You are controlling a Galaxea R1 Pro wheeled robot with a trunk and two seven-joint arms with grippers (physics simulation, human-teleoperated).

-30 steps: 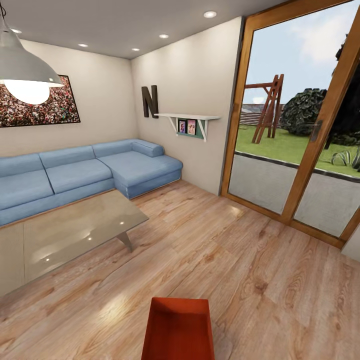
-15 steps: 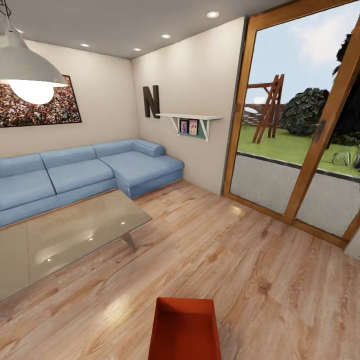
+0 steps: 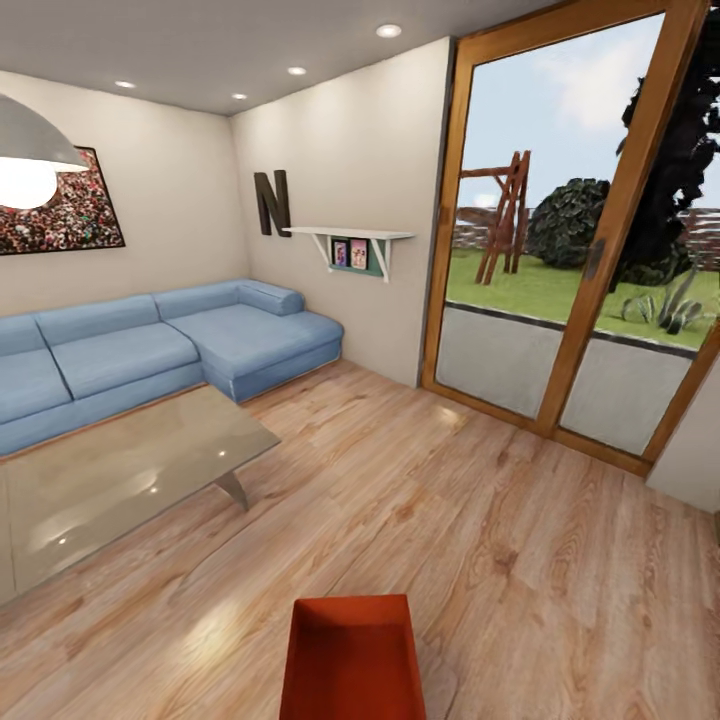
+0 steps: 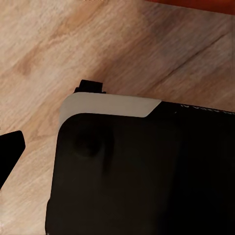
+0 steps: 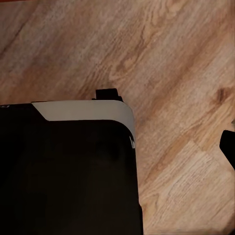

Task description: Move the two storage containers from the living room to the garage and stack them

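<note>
- Where the head view's bottom edge cuts it off, one orange-red storage container (image 3: 353,660) is seen just right of centre, over the wood-plank floor (image 3: 500,540).
- Whether either gripper is open or closed cannot be told; dark robot bodywork (image 4: 147,171) blocks the wrist views.
- At middle left, a glass coffee table (image 3: 120,475) is seen.
- Behind it, a blue corner sofa (image 3: 160,345) is set.
- At right, wood-framed glass doors (image 3: 590,250) are shown.

A home living room is showing here: a blue corner sofa (image 3: 150,345) sitting at ten o'clock, a glass coffee table (image 3: 110,480) before it, wood-framed glass doors (image 3: 590,240) opening onto a garden at two o'clock, wood-plank floor (image 3: 480,540) underfoot.
</note>
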